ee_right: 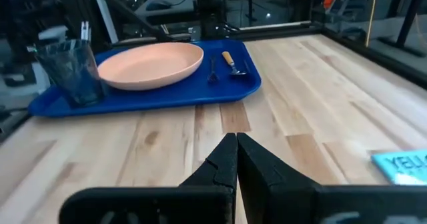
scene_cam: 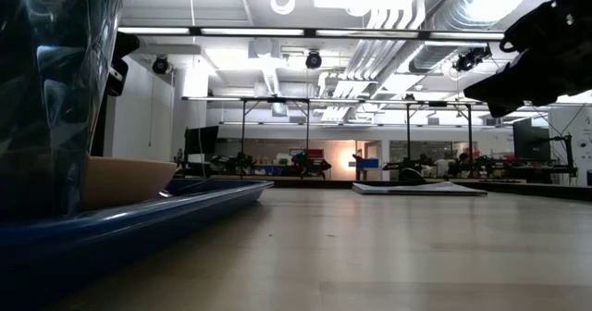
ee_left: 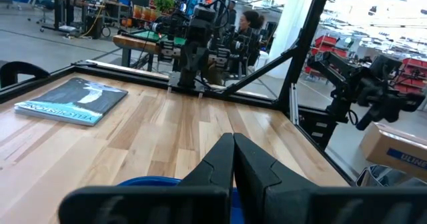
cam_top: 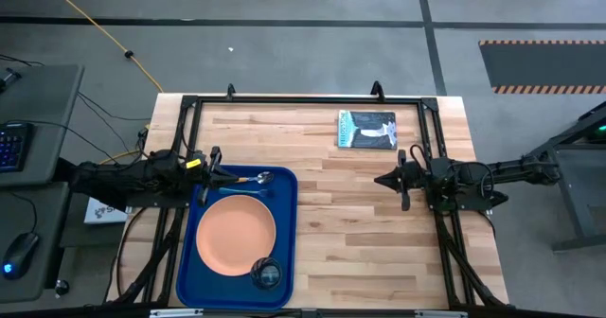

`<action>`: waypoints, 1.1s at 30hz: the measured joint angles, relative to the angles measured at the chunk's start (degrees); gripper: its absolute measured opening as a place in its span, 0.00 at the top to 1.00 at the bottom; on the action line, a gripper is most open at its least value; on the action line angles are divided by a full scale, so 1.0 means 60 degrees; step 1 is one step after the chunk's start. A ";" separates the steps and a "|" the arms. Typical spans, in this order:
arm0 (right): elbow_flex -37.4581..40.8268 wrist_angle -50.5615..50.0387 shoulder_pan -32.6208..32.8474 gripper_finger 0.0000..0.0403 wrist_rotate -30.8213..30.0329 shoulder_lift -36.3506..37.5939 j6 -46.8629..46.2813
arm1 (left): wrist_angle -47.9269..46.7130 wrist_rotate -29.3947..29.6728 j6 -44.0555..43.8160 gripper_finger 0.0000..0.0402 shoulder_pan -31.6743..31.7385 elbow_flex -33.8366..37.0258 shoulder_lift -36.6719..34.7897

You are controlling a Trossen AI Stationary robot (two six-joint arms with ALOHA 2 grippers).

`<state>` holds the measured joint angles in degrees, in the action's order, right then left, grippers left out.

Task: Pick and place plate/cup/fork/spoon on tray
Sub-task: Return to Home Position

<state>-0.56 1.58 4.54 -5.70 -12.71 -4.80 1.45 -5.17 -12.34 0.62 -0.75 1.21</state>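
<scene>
Dark left end effector [ee_left: 233,144]: its two fingers are pressed tight together with nothing between them. It hangs just over the far left corner of the tray and points right across the surface.
Right end effector [ee_right: 236,144]: clenched too, and holding nothing. It hangs over bare wood on the right, well apart from the tray, and points left at it.
Why they are held so: I think both arms are tucked in on their own sides to rest, because nothing is left to pick up.
Tray [cam_top: 287,219]: big and blue, lying flat on the near left part of the surface [cam_top: 360,233].
Plate [cam_top: 235,233]: orange, in the middle of the tray, where it fills most of the width.
Cup [cam_top: 267,273]: dark, standing upright in the near right corner of the tray. It is right at the plate's edge, and I cannot tell if they touch.
Spoon [cam_top: 252,178]: yellow handle, lying along the far edge of the tray, in the thin strip the plate leaves free.
Fork [ee_right: 212,69]: thin, lying between the spoon and the plate.
Book [cam_top: 366,129]: far on the surface, off the tray, and not part of the job.
How far along: all four things sit on the tray, so the job looks done.
</scene>
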 joint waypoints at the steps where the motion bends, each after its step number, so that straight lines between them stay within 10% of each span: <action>1: 0.0000 0.0000 0.0000 1.00 0.0002 0.0000 -0.0214 | 0.0002 0.0000 0.0000 1.00 0.0000 0.0000 0.0000; 33: 0.0000 -0.0004 0.0000 1.00 0.0020 -0.0004 -0.1365 | 0.0000 0.0000 0.0000 1.00 -0.0002 0.0000 0.0000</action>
<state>-0.56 1.56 4.54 -5.58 -12.73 -12.99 1.45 -5.17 -12.34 0.61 -0.75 1.21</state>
